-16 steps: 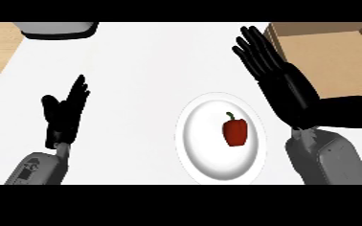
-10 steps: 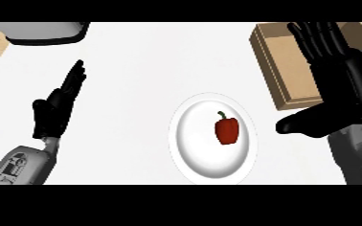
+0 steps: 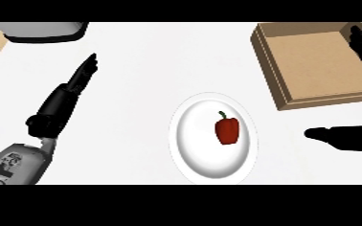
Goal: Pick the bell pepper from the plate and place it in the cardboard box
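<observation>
The right hand (image 3: 338,138) shows only as a dark shape at the right edge, beside the plate (image 3: 187,146); whether its fingers are open I cannot tell. The left hand (image 3: 65,98) rests open at the left, fingers straight, holding nothing. The bell pepper (image 3: 227,130) lies on the plate, the cardboard box (image 3: 311,64) beyond it

brightness: bright, even, white counter (image 3: 141,76) close to blown out
light source: cannot tell, diffuse, looks overhead
shadows: almost none; faint grey rim round plate (image 3: 185,143); inner left wall of cardboard box (image 3: 311,62) a bit darker
glare: soft highlight on bell pepper (image 3: 227,130); none on counter
dark areas: left hand (image 3: 60,103) and right hand (image 3: 339,138) read near-solid black, little surface detail
blur: none, edges crisp
edge distortion: plate looks taller than wide
</observation>
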`<state>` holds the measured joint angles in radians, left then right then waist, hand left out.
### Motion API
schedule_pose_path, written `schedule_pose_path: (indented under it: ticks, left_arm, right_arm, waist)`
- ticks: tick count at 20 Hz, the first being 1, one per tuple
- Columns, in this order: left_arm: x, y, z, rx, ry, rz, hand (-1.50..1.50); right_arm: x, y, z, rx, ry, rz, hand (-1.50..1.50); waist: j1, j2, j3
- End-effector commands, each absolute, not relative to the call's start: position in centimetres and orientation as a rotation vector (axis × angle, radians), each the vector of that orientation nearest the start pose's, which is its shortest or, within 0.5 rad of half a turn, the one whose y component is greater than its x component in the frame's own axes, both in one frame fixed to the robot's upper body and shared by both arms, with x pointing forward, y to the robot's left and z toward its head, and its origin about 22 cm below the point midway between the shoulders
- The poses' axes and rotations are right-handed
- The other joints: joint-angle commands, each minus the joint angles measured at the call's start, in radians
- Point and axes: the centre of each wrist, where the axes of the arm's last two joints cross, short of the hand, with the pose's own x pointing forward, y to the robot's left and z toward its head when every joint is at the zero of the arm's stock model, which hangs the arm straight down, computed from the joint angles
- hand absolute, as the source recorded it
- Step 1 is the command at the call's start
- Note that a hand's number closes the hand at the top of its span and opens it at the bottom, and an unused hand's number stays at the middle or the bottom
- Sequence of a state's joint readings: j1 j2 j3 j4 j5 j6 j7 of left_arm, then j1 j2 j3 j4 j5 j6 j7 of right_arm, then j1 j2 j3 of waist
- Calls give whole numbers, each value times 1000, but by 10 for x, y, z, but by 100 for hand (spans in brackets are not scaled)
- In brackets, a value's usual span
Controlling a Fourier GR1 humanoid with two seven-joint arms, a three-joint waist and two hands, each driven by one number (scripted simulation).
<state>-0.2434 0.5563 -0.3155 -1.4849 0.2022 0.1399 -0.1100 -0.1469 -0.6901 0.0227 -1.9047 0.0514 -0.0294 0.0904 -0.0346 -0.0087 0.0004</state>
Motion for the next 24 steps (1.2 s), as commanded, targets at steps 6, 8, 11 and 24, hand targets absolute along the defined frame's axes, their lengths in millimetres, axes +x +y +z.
schedule_pose_path:
  ticks: [6, 8, 11, 24]
  left_arm:
    - [277, 264, 56, 81, -1744, -532, 0]
    - [300, 266, 77, 88, -1753, -532, 0]
    - [290, 268, 68, 91, -1751, -558, 0]
    - [284, 259, 65, 88, -1760, -542, 0]
  right_arm:
    - [227, -274, 187, -719, -1653, 1102, -150]
    - [226, -270, 196, -747, -1552, 1234, -150]
    - [221, -239, 194, -756, -1424, 1352, -150]
    - [230, -127, 191, -814, -1067, 1530, -150]
  waist:
    - [45, 6, -3]
    - [33, 9, -3]
    - [61, 9, -5]
    - [59, 7, -3]
